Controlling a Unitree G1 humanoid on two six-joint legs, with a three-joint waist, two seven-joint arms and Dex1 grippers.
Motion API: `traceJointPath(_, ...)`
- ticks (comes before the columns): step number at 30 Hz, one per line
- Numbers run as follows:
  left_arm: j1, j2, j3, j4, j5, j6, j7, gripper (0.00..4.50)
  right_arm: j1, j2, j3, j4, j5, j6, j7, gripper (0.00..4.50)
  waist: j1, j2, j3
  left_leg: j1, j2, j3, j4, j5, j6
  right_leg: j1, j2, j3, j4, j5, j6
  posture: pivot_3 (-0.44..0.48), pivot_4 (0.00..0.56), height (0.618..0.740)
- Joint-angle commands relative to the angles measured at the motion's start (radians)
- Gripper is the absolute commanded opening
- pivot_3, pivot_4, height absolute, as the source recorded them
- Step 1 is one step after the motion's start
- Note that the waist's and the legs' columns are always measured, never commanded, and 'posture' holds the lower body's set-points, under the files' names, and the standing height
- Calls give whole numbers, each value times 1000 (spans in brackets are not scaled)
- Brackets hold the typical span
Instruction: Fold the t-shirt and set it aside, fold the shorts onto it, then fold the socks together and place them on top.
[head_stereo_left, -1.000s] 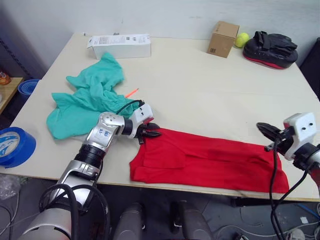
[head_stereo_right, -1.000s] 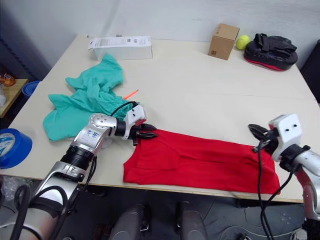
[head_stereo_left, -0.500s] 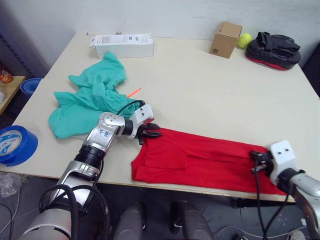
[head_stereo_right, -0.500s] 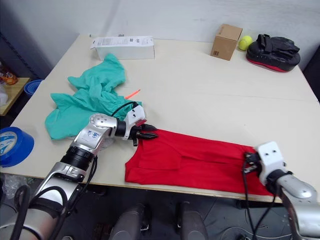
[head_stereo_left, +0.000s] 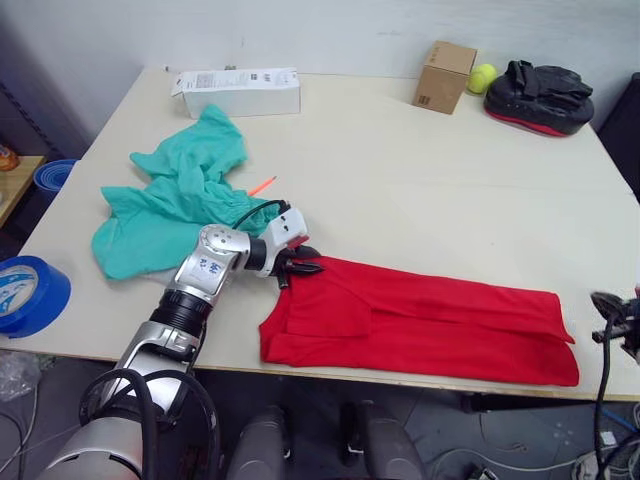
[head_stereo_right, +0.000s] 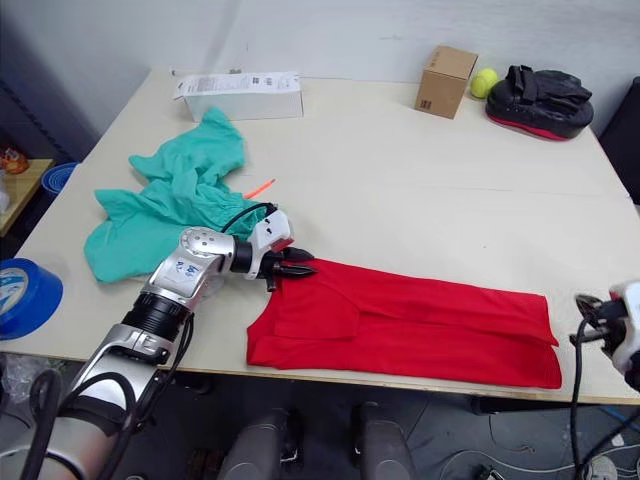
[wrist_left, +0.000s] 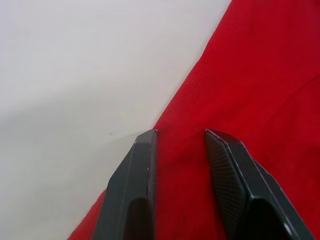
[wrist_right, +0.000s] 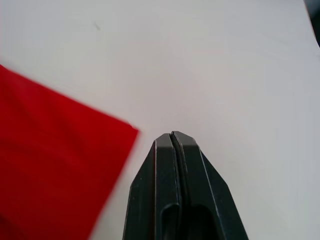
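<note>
1. Pulling away: the right gripper (head_stereo_right: 590, 305), which half a second ago sat on the t-shirt's right end, has swung out just past the shirt's right edge. Its fingers are pressed together on nothing, and the right wrist view shows them over bare tabletop just beside the shirt's corner.

2. Over on the left, no change. The left gripper (head_stereo_left: 300, 266) hasn't budged from the shirt's upper left corner, fingers (wrist_left: 140, 165) parted with red cloth lying between them, resting on it rather than pinching it, as far as I can judge.

3. The t-shirt (head_stereo_left: 420, 320) lies flat as a long, narrow red band along the near edge of the table (head_stereo_left: 420, 180). It looks folded lengthwise already, but it's not folded short and not set aside.

4. The shorts (head_stereo_left: 175, 205) sit crumpled on the table's left side, touching nothing red, untouched as far as the fold goes. A thin orange stick (head_stereo_left: 263, 185) pokes out beside them.

5. Socks: I can't pick any out.

6. My read: early days, partway through step one, with shorts and socks all to come.
</note>
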Motion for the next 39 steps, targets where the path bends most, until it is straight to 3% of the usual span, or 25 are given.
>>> traceJointPath(1, -10, -3, 9, -4, 5, -5, 0, 1559, -19, 30, 85, -142, 61, 59, 3, 0, 0, 0, 0, 0, 0, 0, 0, 0, 0, 0, 0, 0, -1, 0, 0, 0, 150, 740)
traceJointPath(9, -3, 3, 14, -34, 0, 9, -3, 1559, -18, 83, 256, -143, -31, 85, -61, 0, 3, 0, 0, -2, -1, 0, 0, -1, 1, 0, -2, 0, -3, 1, 1, 0, 150, 740)
traceJointPath(19, 13, 21, 17, -71, 0, 23, -13, 1559, -29, 30, 180, 174, -169, -33, -134, 0, 3, 0, 0, -2, -1, 0, 1, -1, 2, 0, -2, 0, -3, 1, 1, 0, 150, 740)
traceJointPath(25, 15, 25, 18, -69, 0, 19, -13, 1559, -67, -8, 151, 273, -173, -93, -105, 0, 3, 0, 0, -2, -1, 0, 0, -1, 2, 0, -2, 0, -3, 1, 1, 0, 150, 740)
traceJointPath(30, 31, 27, 38, -118, -36, 32, -35, 1559, -83, -41, 128, 170, -82, -88, 25, 0, 1, 0, 0, -2, -1, 0, 0, -1, 2, 0, -2, 0, -3, 1, 1, 0, 150, 740)
traceJointPath(35, 55, 58, 98, -273, -162, 123, -129, 1559, -103, -175, 128, 120, -48, -89, 203, 0, -2, 1, 1, -2, -1, 1, 1, -1, 2, -1, -1, 0, -2, 1, 1, 0, 150, 740)
traceJointPath(37, 64, 89, 108, -337, -191, 145, -160, 1933, -137, -249, 136, 141, -29, -84, 290, 0, -3, 1, 1, -2, -1, 1, 0, 0, 2, 0, -1, 0, -2, 1, 1, 0, 150, 740)
traceJointPath(39, 64, 120, 123, -392, -220, 164, -180, 2406, -191, -325, 172, 195, -48, -112, 362, 359, -3, 1, 1, -2, -1, 1, 1, 0, 1, 0, -1, 0, -2, 1, 1, 0, 150, 740)
